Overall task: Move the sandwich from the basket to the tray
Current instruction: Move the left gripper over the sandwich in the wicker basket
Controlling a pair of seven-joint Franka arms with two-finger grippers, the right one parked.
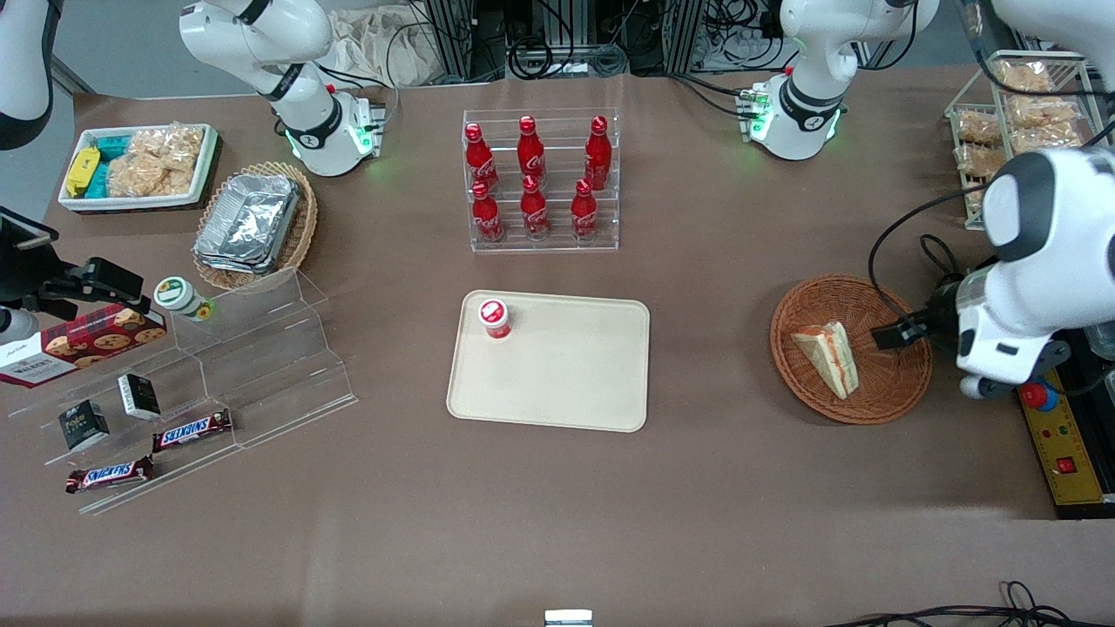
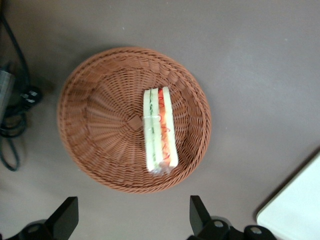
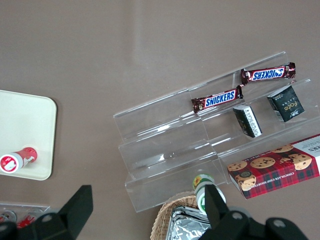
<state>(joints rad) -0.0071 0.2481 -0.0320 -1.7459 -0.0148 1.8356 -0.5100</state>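
The sandwich, a white bread wedge with orange and green filling, lies on its side in the round reddish-brown wicker basket toward the working arm's end of the table. In the left wrist view the sandwich lies in the basket off its centre. My left gripper hangs above the basket's rim at the working arm's end, open and empty. In the wrist view the gripper has its black fingers wide apart over bare table just outside the rim. The beige tray lies mid-table; its corner shows in the wrist view.
A small red-capped cup stands on the tray's corner. A clear rack of red bottles stands farther from the front camera than the tray. Cables lie beside the basket. A yellow control box sits at the table's edge.
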